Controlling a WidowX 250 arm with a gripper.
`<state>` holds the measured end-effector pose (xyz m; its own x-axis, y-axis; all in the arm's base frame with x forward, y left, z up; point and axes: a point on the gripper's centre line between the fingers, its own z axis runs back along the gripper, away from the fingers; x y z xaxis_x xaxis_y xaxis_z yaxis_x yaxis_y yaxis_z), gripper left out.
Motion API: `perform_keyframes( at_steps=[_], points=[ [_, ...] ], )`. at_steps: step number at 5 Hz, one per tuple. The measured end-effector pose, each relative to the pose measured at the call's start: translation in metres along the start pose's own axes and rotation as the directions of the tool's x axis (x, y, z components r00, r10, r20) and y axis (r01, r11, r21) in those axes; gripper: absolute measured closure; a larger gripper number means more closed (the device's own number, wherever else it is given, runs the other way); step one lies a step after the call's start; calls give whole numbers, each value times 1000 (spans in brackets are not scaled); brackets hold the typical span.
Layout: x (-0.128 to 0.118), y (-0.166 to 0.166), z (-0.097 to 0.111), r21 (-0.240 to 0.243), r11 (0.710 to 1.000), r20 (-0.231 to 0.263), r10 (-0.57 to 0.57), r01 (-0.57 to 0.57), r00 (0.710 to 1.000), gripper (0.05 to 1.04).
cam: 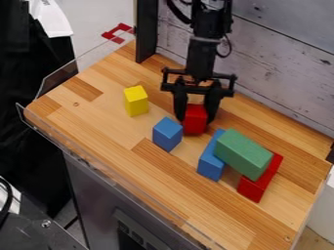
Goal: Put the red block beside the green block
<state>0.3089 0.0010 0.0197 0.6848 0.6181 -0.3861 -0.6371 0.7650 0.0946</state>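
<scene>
If the black claw (195, 117), which is pinching the red block (196, 124) near the blue cube (168, 134), is swinging too low, it may be bumping the green block (243, 152) off the blue bar (211, 162) and red bar (256, 186) that are sitting underneath on a wooden table (170, 176) beside a gray wall (281, 73).

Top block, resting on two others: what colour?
The top block is green, clearest in the camera view.

I hang in soft, fairly bright light; the green block (242, 150) is paler on top, with faint shade beneath it.
</scene>
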Motion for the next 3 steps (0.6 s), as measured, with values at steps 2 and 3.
perform_keyframes(
  at_steps=[2, 3],
  points=[
    [5, 1, -5, -8, 1000, 28, -9, 9, 1000, 503],
    [10, 3, -3, -59, 998, 86, 2, 3, 996, 503]
  ],
)
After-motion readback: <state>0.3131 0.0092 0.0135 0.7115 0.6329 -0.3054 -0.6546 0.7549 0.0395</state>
